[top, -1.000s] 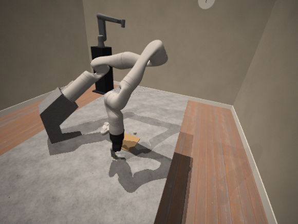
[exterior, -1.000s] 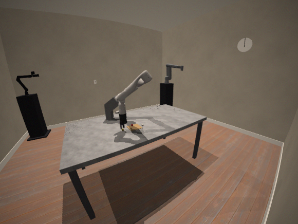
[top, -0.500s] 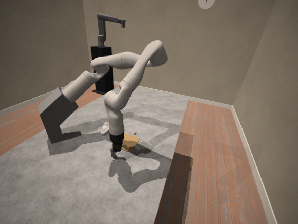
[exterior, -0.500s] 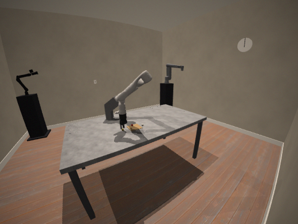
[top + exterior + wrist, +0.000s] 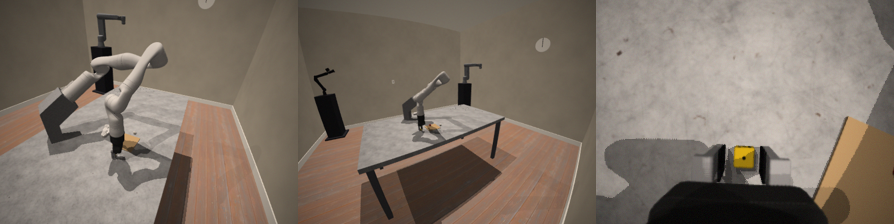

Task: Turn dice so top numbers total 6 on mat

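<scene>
A yellow die [image 5: 744,157] lies on the grey table, off the mat, with a single dot on its upper face. My gripper [image 5: 742,158] points straight down over it, with one finger on each side. A small gap shows on both sides, so it is open. The gripper also shows low over the table in the top and exterior views [image 5: 116,156] [image 5: 421,129]. The tan mat [image 5: 130,144] [image 5: 433,126] [image 5: 861,170] lies flat just to the right. A red die [image 5: 430,125] sits on the mat. A white die [image 5: 134,132] [image 5: 440,125] lies on the table beyond the mat.
The arm's dark grey base block [image 5: 55,115] stands at the table's back left. A small white object lies on the table behind the arm. The table edge [image 5: 180,144] runs to the right of the mat.
</scene>
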Motion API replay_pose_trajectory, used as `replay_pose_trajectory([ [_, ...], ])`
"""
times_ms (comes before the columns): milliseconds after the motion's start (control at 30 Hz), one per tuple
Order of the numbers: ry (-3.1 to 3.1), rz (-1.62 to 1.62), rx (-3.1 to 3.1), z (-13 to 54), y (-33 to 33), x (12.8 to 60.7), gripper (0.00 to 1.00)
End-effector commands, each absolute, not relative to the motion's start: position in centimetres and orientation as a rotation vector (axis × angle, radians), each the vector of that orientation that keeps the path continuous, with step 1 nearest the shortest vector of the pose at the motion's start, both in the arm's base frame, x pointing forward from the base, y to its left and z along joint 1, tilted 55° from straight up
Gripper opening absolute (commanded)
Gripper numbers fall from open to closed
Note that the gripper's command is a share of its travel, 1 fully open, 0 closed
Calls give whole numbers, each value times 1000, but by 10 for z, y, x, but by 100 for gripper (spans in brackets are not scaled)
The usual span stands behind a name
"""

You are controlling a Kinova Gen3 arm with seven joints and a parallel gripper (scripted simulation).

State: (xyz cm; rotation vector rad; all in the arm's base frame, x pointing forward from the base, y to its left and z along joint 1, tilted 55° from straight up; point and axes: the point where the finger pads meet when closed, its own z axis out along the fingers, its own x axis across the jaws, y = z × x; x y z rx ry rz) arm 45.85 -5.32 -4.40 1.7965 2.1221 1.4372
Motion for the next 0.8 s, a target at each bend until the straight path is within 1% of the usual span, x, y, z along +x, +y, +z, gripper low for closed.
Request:
replay_pose_trajectory([
  [0, 2125, 1439, 1798, -47, -51, 459, 64],
  [767, 2125, 1439, 1798, -48, -49, 461, 64],
])
